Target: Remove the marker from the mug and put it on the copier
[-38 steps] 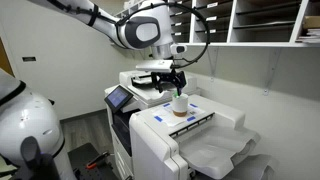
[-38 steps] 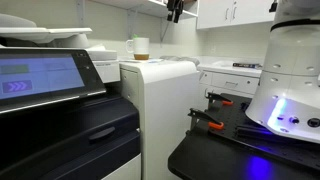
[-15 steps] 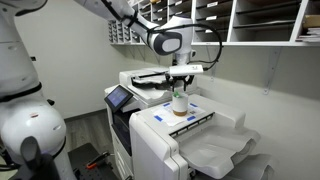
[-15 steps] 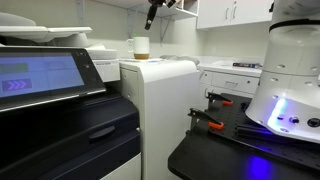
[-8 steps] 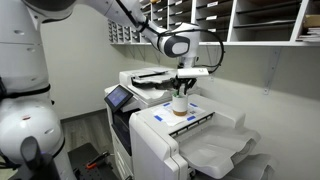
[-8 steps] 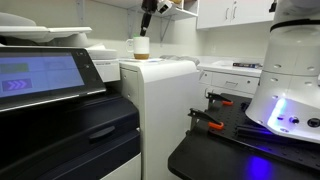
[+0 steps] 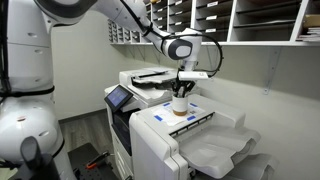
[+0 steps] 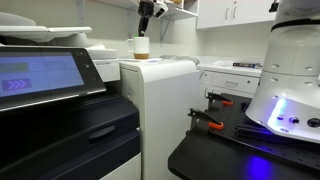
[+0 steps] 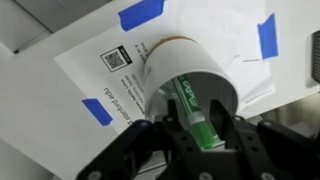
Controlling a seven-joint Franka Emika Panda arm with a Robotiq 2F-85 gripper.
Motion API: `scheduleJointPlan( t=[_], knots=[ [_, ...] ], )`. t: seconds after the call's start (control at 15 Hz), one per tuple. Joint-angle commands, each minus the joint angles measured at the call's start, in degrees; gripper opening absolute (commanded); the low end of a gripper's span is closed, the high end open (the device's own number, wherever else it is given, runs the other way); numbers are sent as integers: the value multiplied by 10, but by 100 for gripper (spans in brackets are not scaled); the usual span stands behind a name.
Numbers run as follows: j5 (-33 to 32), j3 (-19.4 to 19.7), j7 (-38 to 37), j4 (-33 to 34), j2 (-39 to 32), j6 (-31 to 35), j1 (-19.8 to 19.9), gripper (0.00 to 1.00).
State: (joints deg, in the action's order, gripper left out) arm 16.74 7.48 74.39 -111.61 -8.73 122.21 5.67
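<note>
Seen from the wrist, hanging straight over the mug (image 9: pixel 165 62): the claw (image 9: pixel 205 138), parted to a middling width and gripping nothing, with dark fingers (image 9: pixel 168 138) reaching down at either side of the mug's mouth. Inside the mug, right between those fingers, the marker (image 9: pixel 190 98): green, leaning against the inner wall, upper end pointing into the gap of the claw. Dark space visible on both sides of it, so apparently apart from both pads. Under the mug, a printed sheet (image 9: pixel 118 58) with a small code square, held by strips of blue tape (image 9: pixel 140 12) to the white surface (image 9: pixel 30 120). In both exterior views, the same stack: mug (image 7: pixel 180 104) upright on the flat top of the copier (image 7: pixel 165 135), claw (image 7: pixel 181 88) directly above, tips down at about rim level. From the lower camera, mug (image 8: pixel 141 47) at the far top edge of the copier (image 8: pixel 160 110), claw (image 8: pixel 144 28) just over it. Well off to one side and lower, the tilted touch panel (image 7: pixel 119 97).
</note>
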Motion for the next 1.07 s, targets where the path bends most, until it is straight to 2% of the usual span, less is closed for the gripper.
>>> scheduleJointPlan(
  t=[0.0,0.13,0.2,0.27,0.33,0.4,0.47,0.6,0.87,1.0],
  knots=[
    [-11,-19,16,24,-20,-26,18,39],
    [-9,-25,25,26,-26,-25,22,42],
    [-8,-27,29,28,-29,-27,24,40],
    [-2,-29,40,29,-31,-27,27,27],
    [2,-32,52,29,-32,-27,30,22],
    [4,-34,63,27,-32,-27,33,9],
    [6,-36,73,25,-30,-26,35,1],
    [6,-38,92,17,-19,-26,38,5],
    [17,-34,131,-7,25,-39,43,5],
    [23,-29,126,-21,59,-44,40,5]
  ],
)
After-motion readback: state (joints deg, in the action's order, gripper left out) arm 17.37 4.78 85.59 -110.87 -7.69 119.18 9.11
